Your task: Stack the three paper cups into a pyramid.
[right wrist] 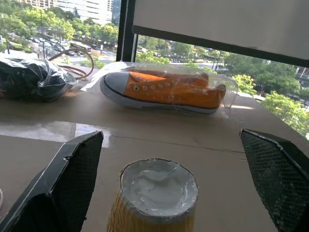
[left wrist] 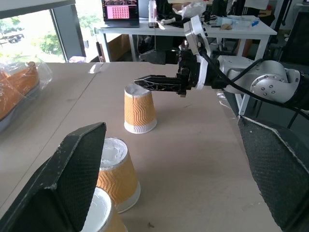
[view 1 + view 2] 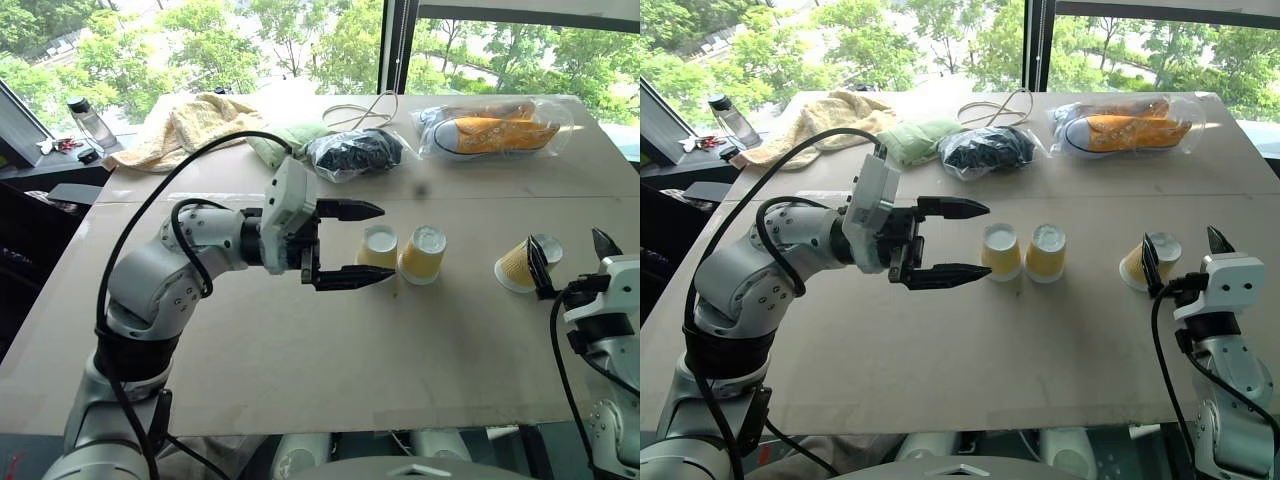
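Two paper cups (image 3: pixel 379 247) (image 3: pixel 423 253) stand upside down side by side at the table's middle, yellow-orange with white bases up. My left gripper (image 3: pixel 348 243) hovers level just to their left, pointing at them, open and empty; its lower finger (image 3: pixel 352 277) reaches close to the nearer cup. In the left wrist view these cups (image 2: pixel 116 166) show between the two fingers, close to the left one. The third cup (image 3: pixel 520 263) stands upside down at the right. My right gripper (image 3: pixel 571 256) is open just on the near side of it, and the cup (image 1: pixel 157 193) stands just ahead of the gap between the fingers.
At the back of the table lie orange sneakers in a clear bag (image 3: pixel 495 128), a black bag (image 3: pixel 355 153), a green cloth (image 3: pixel 285 140), a yellow towel (image 3: pixel 190 120) and a looped cable (image 3: pixel 365 110). A bottle (image 3: pixel 90 122) stands off to the far left.
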You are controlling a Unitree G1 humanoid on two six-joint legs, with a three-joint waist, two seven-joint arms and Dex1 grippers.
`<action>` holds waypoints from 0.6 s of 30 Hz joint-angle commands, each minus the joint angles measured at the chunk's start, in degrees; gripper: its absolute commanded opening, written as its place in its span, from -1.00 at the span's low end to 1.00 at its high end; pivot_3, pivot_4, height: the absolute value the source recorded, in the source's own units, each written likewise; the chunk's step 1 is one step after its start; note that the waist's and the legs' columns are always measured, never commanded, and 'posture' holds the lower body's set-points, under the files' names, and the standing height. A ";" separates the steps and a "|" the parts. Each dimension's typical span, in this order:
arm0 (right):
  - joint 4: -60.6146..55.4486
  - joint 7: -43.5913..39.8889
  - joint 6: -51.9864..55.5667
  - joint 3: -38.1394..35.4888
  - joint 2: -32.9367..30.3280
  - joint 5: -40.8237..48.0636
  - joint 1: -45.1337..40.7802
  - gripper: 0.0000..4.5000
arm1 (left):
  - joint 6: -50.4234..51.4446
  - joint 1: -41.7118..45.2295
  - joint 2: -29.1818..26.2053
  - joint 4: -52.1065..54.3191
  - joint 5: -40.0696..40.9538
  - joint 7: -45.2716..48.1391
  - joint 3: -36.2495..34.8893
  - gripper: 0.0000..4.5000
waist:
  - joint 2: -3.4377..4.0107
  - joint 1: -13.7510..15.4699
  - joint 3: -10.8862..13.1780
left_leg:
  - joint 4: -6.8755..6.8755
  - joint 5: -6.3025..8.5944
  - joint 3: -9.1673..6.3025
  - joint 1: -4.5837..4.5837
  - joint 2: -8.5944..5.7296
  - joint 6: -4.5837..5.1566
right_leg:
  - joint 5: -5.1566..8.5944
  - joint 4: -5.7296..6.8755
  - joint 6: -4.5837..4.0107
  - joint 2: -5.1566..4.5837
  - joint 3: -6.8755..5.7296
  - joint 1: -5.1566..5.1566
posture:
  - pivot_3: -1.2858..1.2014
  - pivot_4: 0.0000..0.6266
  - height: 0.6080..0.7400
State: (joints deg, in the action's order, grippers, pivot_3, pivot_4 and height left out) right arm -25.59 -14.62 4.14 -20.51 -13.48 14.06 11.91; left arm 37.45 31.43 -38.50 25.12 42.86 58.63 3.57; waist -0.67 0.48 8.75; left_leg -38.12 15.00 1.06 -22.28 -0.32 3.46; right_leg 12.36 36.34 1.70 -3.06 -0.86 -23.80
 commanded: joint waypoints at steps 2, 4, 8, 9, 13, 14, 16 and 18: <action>1.35 -0.10 -2.13 -0.83 1.11 2.33 0.05 0.99 | 0.44 1.26 0.30 1.05 1.23 0.07 -0.93 1.00 | 0.01 0.02 0.00 | 0.01 0.00 0.05 0.01 0.01 0.00 | 0.00 0.00 -0.01 -0.01 0.04 0.00 | 0.03 -0.52 1.00; 1.96 -0.83 -2.21 -0.41 1.00 2.79 0.32 0.99 | 0.59 1.20 0.19 1.23 0.86 -0.12 -1.01 1.00 | 0.00 0.03 0.00 | 0.01 0.00 0.07 0.01 0.00 0.01 | 0.00 -0.01 -0.01 -0.02 0.05 0.00 | 0.03 -0.52 1.00; 2.97 -1.40 -2.41 1.01 1.51 2.89 0.71 0.99 | 0.74 1.10 0.17 1.54 0.57 -0.47 -1.04 1.00 | 0.00 0.13 0.00 | 0.01 0.01 0.06 0.03 0.00 0.01 | 0.01 -0.01 -0.01 -0.02 0.05 0.00 | 0.03 -0.52 1.00; 3.43 -1.46 -2.66 1.28 1.62 2.80 0.60 0.99 | 0.77 1.06 0.21 1.60 0.58 -0.58 -1.05 1.00 | 0.00 0.11 0.00 | 0.02 0.01 0.06 0.03 0.01 0.01 | 0.01 0.00 -0.01 -0.01 0.05 0.00 | 0.03 -0.52 1.00; 5.09 -1.17 -2.13 2.11 1.89 3.37 -1.28 0.99 | 0.51 0.79 0.16 1.76 0.31 -0.65 -0.99 1.00 | 0.00 0.10 0.00 | 0.03 0.01 0.07 0.05 0.01 0.01 | 0.01 0.00 -0.01 -0.01 0.07 0.00 | 0.03 -0.52 1.00; 5.59 -0.93 -1.93 2.34 1.87 3.18 -1.84 0.99 | 0.45 0.72 0.13 1.74 0.28 -0.61 -1.04 1.00 | 0.00 0.09 0.00 | 0.03 0.01 0.08 0.05 0.02 0.01 | 0.01 0.00 -0.01 -0.01 0.08 0.00 | 0.03 -0.52 1.00; 6.53 -0.17 -1.49 2.57 2.02 2.87 -2.80 0.99 | 0.31 0.51 0.07 1.77 0.21 -0.55 -1.11 1.00 | 0.00 0.12 0.00 | 0.03 0.01 0.09 0.06 0.01 0.01 | 0.01 0.00 -0.01 -0.02 0.09 0.00 | 0.03 -0.52 1.00; 7.41 0.80 -0.59 2.73 2.49 2.94 -3.75 0.99 | 0.24 0.37 0.01 1.81 0.15 -0.52 -1.15 1.00 | 0.00 0.14 0.00 | 0.03 0.00 0.09 0.06 0.01 0.01 | 0.01 0.00 -0.01 -0.01 0.08 0.00 | 0.03 -0.52 1.00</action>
State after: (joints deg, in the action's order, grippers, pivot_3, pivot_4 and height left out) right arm -18.14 -14.95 3.55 -17.67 -11.27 16.70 8.69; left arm 38.39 31.39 -38.17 25.26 42.89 58.27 3.48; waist -0.67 0.62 8.76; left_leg -38.08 15.00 1.14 -22.22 -0.30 3.47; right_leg 12.37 36.34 1.69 -3.07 -0.78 -23.79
